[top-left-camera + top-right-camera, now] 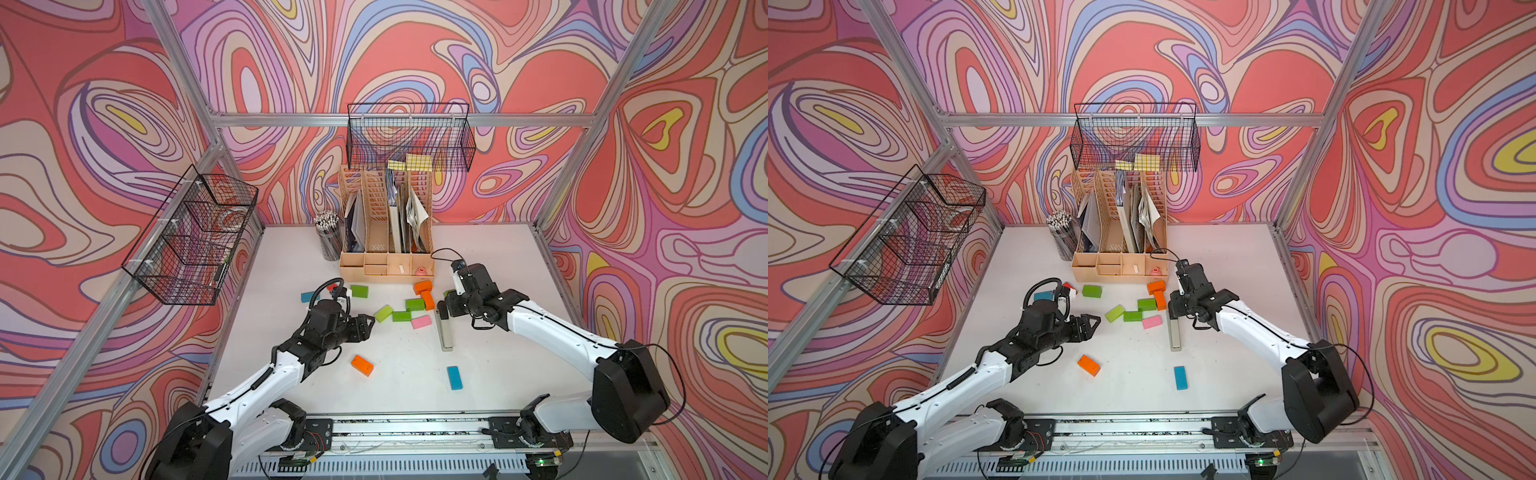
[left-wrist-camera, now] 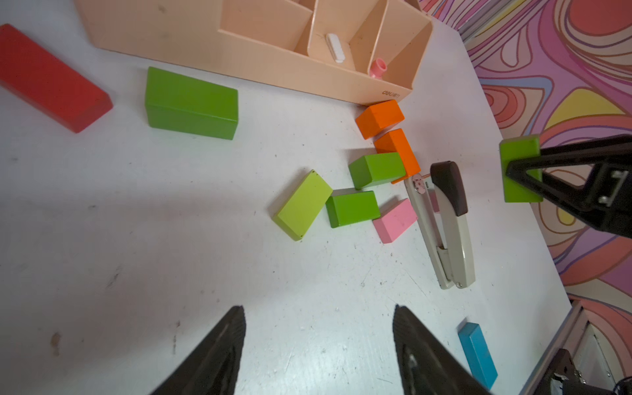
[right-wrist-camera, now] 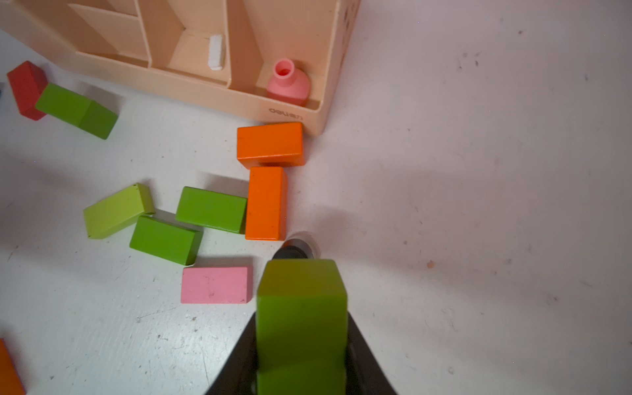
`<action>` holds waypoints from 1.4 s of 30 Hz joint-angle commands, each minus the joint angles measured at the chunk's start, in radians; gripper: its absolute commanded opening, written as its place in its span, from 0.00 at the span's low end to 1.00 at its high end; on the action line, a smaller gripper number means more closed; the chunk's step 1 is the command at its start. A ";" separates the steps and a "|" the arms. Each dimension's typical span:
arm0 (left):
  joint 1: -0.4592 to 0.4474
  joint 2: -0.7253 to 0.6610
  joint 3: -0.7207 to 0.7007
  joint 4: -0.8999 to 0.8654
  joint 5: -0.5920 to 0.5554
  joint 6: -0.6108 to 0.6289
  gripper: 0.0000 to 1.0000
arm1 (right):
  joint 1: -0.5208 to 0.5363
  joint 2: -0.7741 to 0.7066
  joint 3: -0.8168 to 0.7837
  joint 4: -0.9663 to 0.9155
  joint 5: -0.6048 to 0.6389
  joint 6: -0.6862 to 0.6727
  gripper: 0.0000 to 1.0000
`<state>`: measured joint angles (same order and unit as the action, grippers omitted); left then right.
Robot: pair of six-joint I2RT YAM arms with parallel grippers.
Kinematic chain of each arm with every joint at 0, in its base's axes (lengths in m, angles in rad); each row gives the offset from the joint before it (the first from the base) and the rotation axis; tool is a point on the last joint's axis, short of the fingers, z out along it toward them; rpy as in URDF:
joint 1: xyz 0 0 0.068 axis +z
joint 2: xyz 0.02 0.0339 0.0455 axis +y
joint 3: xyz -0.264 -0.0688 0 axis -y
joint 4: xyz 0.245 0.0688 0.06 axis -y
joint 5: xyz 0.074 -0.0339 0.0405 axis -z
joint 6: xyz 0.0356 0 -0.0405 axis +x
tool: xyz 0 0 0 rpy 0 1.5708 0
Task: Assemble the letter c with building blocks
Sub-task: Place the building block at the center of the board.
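Note:
My right gripper (image 1: 445, 303) is shut on a green building block (image 3: 302, 307), held well above the table over the stapler's black end. Beside it lies a cluster of building blocks: two orange ones (image 1: 422, 286) (image 3: 266, 203) touching in an L, two green (image 3: 211, 209) (image 3: 165, 239), a lime (image 1: 383, 313) and a pink (image 3: 214, 285). My left gripper (image 2: 318, 307) stands open and empty, left of the lime block. Loose orange (image 1: 362, 365) and blue (image 1: 454, 377) blocks lie nearer the front. No letter c shows in any view.
A silver-and-black stapler (image 1: 444, 330) lies right of the pink block. The beige desk organiser (image 1: 386, 270) and a pencil cup (image 1: 329, 239) stand at the back. A green (image 1: 359, 291), a red (image 2: 51, 80) and a blue block (image 1: 309, 296) lie beyond my left arm.

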<state>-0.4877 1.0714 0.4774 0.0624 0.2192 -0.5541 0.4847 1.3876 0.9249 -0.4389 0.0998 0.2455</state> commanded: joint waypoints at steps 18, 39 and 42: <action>-0.055 0.188 0.106 0.141 -0.004 0.088 0.70 | -0.160 0.073 -0.052 -0.033 -0.013 -0.040 0.22; -0.056 0.134 0.066 0.116 -0.017 0.115 0.71 | -0.198 0.273 0.049 -0.067 -0.057 -0.066 0.22; -0.055 0.134 0.064 0.113 -0.021 0.117 0.71 | -0.204 0.292 0.056 -0.067 -0.061 -0.066 0.22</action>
<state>-0.5381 1.2251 0.5537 0.1761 0.2096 -0.4507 0.2924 1.6615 0.9573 -0.4915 0.0490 0.1902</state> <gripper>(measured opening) 0.710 0.333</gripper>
